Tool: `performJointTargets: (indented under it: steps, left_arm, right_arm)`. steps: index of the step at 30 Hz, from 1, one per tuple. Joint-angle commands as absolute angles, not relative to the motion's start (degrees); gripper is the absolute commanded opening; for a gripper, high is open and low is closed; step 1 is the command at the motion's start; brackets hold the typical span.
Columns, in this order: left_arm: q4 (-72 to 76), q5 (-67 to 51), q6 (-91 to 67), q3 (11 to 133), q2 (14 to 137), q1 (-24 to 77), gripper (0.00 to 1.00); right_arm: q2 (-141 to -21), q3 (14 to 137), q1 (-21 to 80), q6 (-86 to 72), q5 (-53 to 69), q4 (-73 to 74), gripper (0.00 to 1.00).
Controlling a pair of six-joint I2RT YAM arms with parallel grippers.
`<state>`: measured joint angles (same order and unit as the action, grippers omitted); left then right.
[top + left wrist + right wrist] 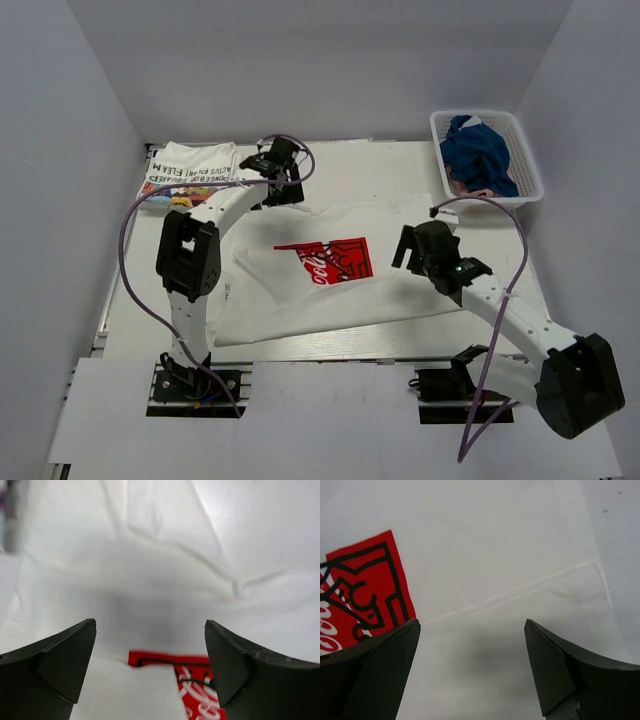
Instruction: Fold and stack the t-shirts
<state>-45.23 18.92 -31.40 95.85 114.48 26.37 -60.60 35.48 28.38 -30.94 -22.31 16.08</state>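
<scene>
A white t-shirt with a red chest print (325,262) lies spread, partly folded, in the middle of the table. Its print also shows in the left wrist view (192,680) and the right wrist view (362,590). A second white t-shirt with black lettering (190,170) lies folded at the far left. My left gripper (283,190) is open and empty above the far edge of the red-print shirt. My right gripper (408,247) is open and empty above that shirt's right side, over the edge of a folded layer (510,595).
A white mesh basket (525,150) at the far right holds a blue garment (478,155). Bare table (490,235) lies to the right of the shirt. Grey walls close in the table on three sides.
</scene>
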Motion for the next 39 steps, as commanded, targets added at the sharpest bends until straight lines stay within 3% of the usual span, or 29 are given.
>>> performJointTargets:
  steps: [1, 4, 13, 23, 26, 27, 28, 29, 33, 39]
  left_arm:
    - [-46.23, 25.49, -30.51, 104.04, 118.29, 23.47, 1.0]
    - [-47.72, 23.3, -29.71, 114.75, 124.35, 20.57, 1.0]
    - [-41.51, 17.4, -28.13, 130.42, 139.3, 16.18, 1.0]
    - [-30.94, 8.97, -29.18, 131.04, 145.98, 12.31, 1.0]
    - [-30.94, 6.77, -29.18, 131.04, 145.99, 11.78, 0.87]
    - [-30.94, 6.25, -29.18, 130.26, 145.99, 11.78, 0.76]
    - [-30.42, 6.24, -29.18, 129.38, 145.99, 11.78, 0.75]
    - [-30.41, 6.24, -29.18, 129.38, 145.29, 11.78, 0.75]
    - [-30.94, 6.76, -27.95, 129.38, 143.88, 11.26, 0.92]
    - [-26.81, 7.29, -27.33, 128.23, 144.31, 11.25, 0.91]
  right_arm:
    - [-65.01, 41.3, 27.95, -31.03, -25.13, 12.92, 0.9]
    - [-68.71, 44.82, 27.42, -30.5, -26.54, 14.59, 0.9]
    - [-77.43, 51.93, 25.23, -30.06, -26.19, 15.56, 0.9]
    - [-84.28, 55.98, 23.21, -29.44, -24.87, 14.5, 0.9]
    - [-87.61, 58.95, 22.24, -29.62, -27.49, 13.54, 0.9]
    - [-89.54, 59.76, 22.06, -30.23, -28.03, 13.27, 0.9]
    - [-90.6, 62.29, 21.71, -30.67, -28.21, 14.49, 0.9]
    - [-92.7, 63.45, 20.84, -31.02, -28.3, 15.2, 0.9]
    - [-98.51, 71.7, 19.43, -31.46, -28.39, 16.7, 0.9]
    - [-101.16, 74.26, 18.63, -31.55, -27.95, 16.44, 0.9]
